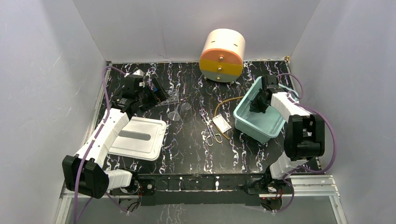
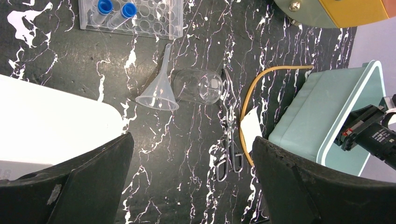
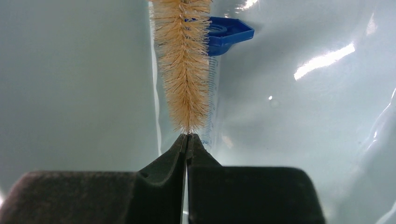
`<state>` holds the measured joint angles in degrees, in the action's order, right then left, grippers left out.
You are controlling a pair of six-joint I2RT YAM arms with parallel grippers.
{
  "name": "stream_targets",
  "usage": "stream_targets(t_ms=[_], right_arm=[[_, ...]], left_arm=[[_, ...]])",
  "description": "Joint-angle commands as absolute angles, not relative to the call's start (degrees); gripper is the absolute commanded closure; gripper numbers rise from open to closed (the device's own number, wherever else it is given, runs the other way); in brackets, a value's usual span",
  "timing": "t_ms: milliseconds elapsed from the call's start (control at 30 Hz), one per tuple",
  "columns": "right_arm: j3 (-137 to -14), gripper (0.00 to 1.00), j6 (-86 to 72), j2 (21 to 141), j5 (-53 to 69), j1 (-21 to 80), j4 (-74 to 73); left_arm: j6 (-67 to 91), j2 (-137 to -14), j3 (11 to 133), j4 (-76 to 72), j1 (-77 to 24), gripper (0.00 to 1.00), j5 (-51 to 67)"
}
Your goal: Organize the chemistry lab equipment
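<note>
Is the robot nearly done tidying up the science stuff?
Not yet. Done: one clear measuring cylinder lies in the teal bin. In hand: the right pincer is shut on the brush, down inside that bin. Left to do: the funnel, beaker, scissors, tan tubing, small bag and the rack with blue-capped tubes sit out on the table. The left pincer hangs open above them, holding nothing.

The clear funnel (image 2: 158, 95) lies on its side just beside a toppled clear beaker (image 2: 198, 86), near the grid rack (image 2: 149, 21) holding two blue-capped tubes (image 2: 104, 6). Metal scissors (image 2: 228, 140) lie beside curving tan tubing (image 2: 247, 100) and a small clear bag (image 2: 250, 126) (these two touching). The cream-bristled brush (image 3: 183, 65) crosses a blue-based graduated cylinder (image 3: 212, 93) inside the teal bin (image 3: 70, 70).
</note>
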<state>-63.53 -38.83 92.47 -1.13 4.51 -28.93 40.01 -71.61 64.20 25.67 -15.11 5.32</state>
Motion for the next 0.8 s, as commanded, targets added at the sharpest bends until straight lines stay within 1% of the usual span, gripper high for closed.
stream_targets(t_ms=[0, 133, 233, 467, 633, 767], right_arm=[[-67.04, 0.88, -38.83, 92.64, -2.14, 4.32, -26.19], [-68.4, 0.71, -37.94, 92.71, -1.57, 4.34, -26.38], [-69.18, 0.63, -37.4, 91.27, -1.84, 4.4, -27.27], [-72.02, 0.6, -34.55, 85.23, -3.82, 5.48, -29.47], [-79.15, 0.52, -32.08, 82.26, -3.95, 9.53, -30.45], [-84.29, 0.45, -27.74, 82.0, -5.47, 16.04, -29.16]], left_arm=[[38.81, -71.55, 65.12, 25.47, -14.83, 0.02, 6.8], [38.85, -71.7, 65.44, 25.4, -14.8, 0.02, 6.92], [38.84, -71.94, 65.65, 25.37, -14.85, 0.02, 7.03], [38.27, -72.16, 65.43, 25.24, -14.83, 0.02, 6.11], [37.49, -72.33, 66.11, 26.6, -14.85, 0.02, 2.87], [37.57, -72.27, 65.99, 25.92, -14.84, 0.02, 2.57]])
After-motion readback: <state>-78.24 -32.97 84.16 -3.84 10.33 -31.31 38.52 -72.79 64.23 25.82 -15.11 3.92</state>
